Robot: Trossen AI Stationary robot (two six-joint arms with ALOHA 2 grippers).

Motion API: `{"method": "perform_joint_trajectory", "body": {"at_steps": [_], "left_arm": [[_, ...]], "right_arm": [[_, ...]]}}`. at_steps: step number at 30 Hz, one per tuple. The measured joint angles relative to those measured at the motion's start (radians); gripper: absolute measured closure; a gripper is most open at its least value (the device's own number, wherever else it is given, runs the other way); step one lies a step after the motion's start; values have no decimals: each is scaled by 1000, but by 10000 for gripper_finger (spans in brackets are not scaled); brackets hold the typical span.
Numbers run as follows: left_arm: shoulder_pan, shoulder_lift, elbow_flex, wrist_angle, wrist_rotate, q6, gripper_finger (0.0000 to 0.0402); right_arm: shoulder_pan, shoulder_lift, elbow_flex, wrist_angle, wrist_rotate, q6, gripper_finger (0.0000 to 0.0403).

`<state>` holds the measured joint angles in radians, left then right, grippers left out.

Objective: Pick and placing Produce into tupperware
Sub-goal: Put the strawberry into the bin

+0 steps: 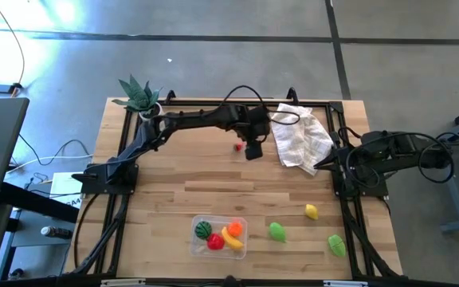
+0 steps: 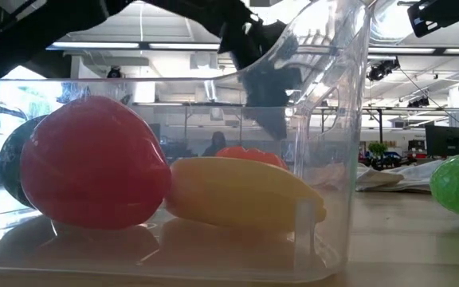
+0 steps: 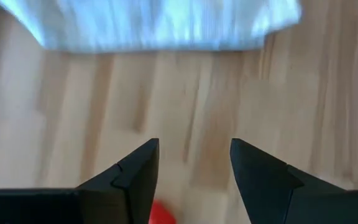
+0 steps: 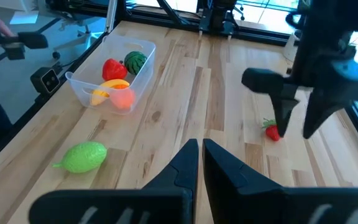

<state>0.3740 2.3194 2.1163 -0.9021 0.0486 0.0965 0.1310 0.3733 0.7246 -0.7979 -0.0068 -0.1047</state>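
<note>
Left end effector (image 1: 252, 150) hovers half-open by the red fruit (image 1: 238, 147), centre frame: straddle it squarely, then close.

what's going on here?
The left pincer hangs over a small red toy fruit lying on the wooden table near the crumpled white cloth, fingers apart and to one side of it, not holding it. The clear plastic tupperware at the front already holds four pieces. A yellow lemon and two green pieces still lie loose. The right pincer waits shut at its side.
</note>
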Motion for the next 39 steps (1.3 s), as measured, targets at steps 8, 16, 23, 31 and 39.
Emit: {"method": "perform_joint_trajectory", "body": {"at_steps": [8, 16, 23, 31, 39], "left_arm": [[33, 34, -2, -42, 56, -40, 213], [31, 43, -3, -132, 10, -53, 213], [43, 51, -4, -204, -14, -51, 213], [52, 81, -7, -250, 22, -14, 213], [54, 91, -5, -258, 7, 11, 213]], "right_arm": [[0, 0, 0, 0, 0, 0, 386], [0, 0, 0, 0, 0, 0, 386], [0, 0, 0, 0, 0, 0, 386], [0, -1, 0, 0, 0, 0, 386], [0, -1, 0, 0, 0, 0, 386]]}}
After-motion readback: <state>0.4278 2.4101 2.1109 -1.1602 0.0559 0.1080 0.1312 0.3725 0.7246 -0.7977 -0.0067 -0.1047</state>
